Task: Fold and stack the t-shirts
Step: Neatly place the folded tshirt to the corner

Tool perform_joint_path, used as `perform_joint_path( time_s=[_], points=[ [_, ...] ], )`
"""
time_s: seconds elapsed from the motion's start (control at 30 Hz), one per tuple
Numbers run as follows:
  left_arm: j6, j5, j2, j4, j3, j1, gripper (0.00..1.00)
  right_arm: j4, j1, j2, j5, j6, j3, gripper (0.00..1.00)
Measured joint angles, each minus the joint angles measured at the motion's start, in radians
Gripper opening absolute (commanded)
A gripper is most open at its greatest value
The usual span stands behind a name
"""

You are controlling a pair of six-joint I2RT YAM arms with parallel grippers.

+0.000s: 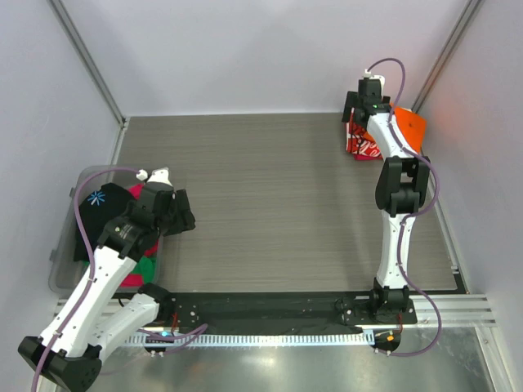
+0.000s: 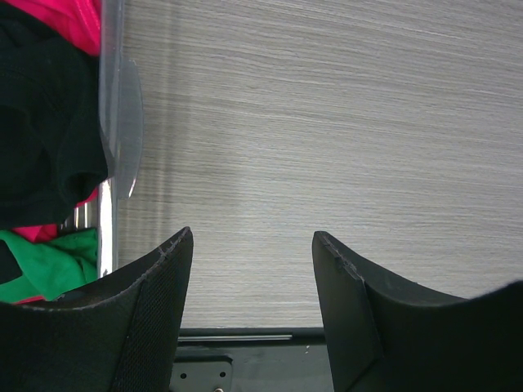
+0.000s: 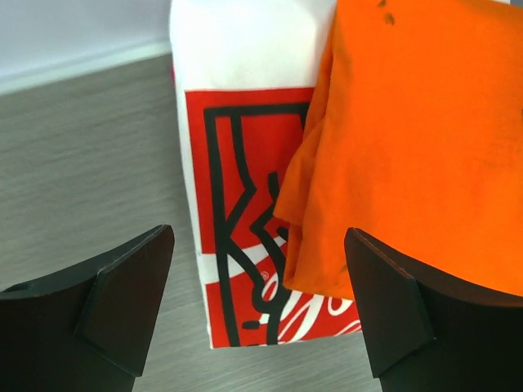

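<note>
My right pincer [image 3: 260, 235] hangs released, jaws wide, over the far right corner of the bench [image 1: 270, 188], gripping nothing. Below it lies the stack: the red-and-white t-shirt [image 3: 245, 163], folded, with the orange t-shirt [image 3: 425, 139] folded on top, shifted to one side so that it covers only part. I judge those two tees done. My left pincer [image 2: 252, 235] is also released and empty, hovering over bare bench just beside the clear bin [image 1: 61, 253] at the left edge. In that bin the black t-shirt [image 1: 102, 208], a pink one [image 2: 65, 20] and a green one [image 2: 49, 261] lie crumpled, not yet folded. That is the work left: each must be drawn out, folded and carried to the stack.
</note>
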Motion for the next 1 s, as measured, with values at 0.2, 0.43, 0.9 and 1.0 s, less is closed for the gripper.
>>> perform_joint_path(
  time_s=[0.2, 0.43, 0.9, 1.0],
  points=[
    [-0.001, -0.001, -0.014, 0.0, 0.0, 0.0, 0.62, -0.056, 0.014, 0.034, 0.127, -0.072, 0.0, 0.82],
    [-0.002, -0.003, -0.022, 0.0, 0.0, 0.003, 0.62, -0.076, 0.014, 0.058, 0.194, -0.103, 0.0, 0.61],
    [-0.002, -0.006, -0.025, 0.0, 0.0, 0.005, 0.62, -0.105, 0.027, 0.076, 0.202, -0.15, 0.0, 0.01],
    [-0.002, -0.008, -0.027, 0.0, 0.0, 0.005, 0.62, -0.106, 0.027, 0.071, 0.202, -0.15, -0.004, 0.01]
  ],
)
